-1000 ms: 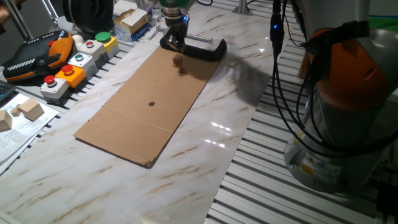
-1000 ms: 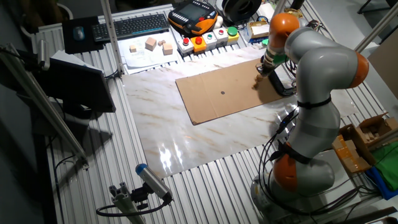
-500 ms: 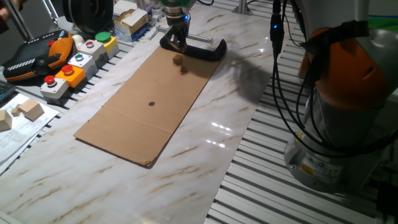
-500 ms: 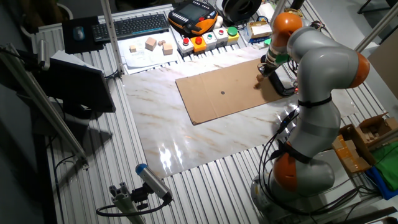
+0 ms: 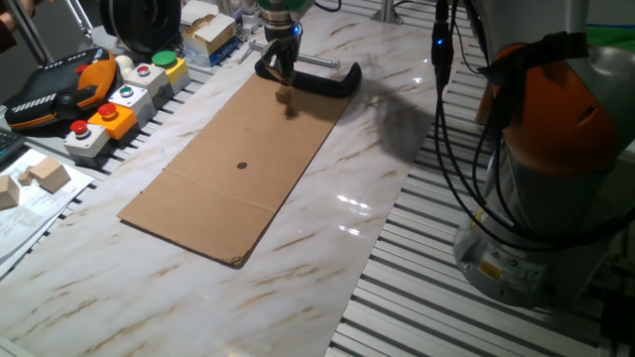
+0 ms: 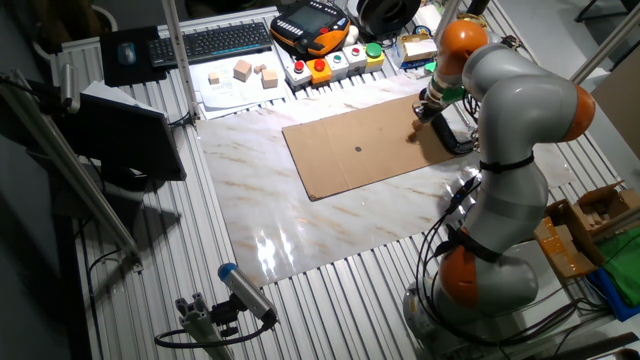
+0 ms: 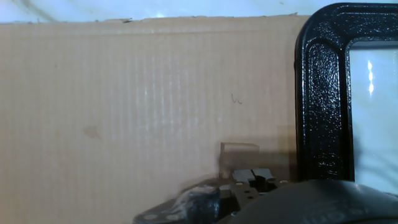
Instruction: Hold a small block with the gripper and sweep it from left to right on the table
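The small block (image 5: 284, 95) is a tiny brown cube held in the air above the far end of the cardboard sheet (image 5: 228, 169), which lies on the marble table (image 5: 377, 198). My gripper (image 5: 283, 83) hangs straight over it, fingertips right at its top. In the hand view the small block (image 7: 239, 157) shows just beyond the grey fingertips (image 7: 244, 177). They look close together, and they hold the cube. From the other fixed view, the gripper (image 6: 424, 115) is at the cardboard's right end.
A black C-clamp (image 5: 322, 81) lies right beside the block, large in the hand view (image 7: 320, 93). Button boxes (image 5: 119, 109), a teach pendant (image 5: 50, 94) and pale wooden blocks (image 5: 45, 176) line the left edge. The arm's base (image 5: 546, 178) stands at the right.
The gripper has stayed at about the same height over the block, and its fingers are as closed as before. The block has stayed in about the same spot.
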### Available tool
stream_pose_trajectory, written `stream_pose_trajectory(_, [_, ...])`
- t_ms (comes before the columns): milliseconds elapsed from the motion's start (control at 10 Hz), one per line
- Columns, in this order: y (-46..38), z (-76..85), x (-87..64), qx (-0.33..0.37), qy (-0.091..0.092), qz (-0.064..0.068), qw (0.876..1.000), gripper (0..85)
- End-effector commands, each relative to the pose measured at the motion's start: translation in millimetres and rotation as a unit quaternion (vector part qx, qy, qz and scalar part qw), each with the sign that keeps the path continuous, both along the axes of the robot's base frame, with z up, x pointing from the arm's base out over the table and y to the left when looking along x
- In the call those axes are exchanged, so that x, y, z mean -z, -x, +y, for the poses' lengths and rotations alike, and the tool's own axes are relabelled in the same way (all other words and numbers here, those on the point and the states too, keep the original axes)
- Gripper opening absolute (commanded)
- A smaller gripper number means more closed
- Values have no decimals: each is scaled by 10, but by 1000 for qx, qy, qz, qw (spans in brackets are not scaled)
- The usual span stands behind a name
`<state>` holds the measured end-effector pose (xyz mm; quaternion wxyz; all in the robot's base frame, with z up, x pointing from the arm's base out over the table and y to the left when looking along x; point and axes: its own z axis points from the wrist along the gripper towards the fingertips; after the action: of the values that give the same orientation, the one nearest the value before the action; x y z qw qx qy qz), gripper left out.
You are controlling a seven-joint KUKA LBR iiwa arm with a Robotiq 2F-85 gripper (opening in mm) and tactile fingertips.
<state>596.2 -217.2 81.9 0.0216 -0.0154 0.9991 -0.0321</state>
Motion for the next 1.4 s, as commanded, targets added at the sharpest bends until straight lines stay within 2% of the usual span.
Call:
stream_pose_trajectory(0, [-4, 1, -1, -2, 2, -1, 1000, 407])
stream_pose_trajectory(100, [-1, -7, -2, 0, 2, -5, 1000, 580])
stream_pose_trajectory(200, [-3, -25, 9, 4, 2, -5, 1000, 653])
stream_pose_trajectory(300, [-9, -44, 31, 5, -5, -5, 1000, 667])
stream_pose_trajectory(600, [-34, -39, 66, 0, 1, -4, 1000, 667])
stream_pose_trajectory(900, [-74, -48, 167, -5, 0, -3, 1000, 613])
stream_pose_trajectory(1300, [-104, -32, 236, -6, -5, -4, 1000, 603])
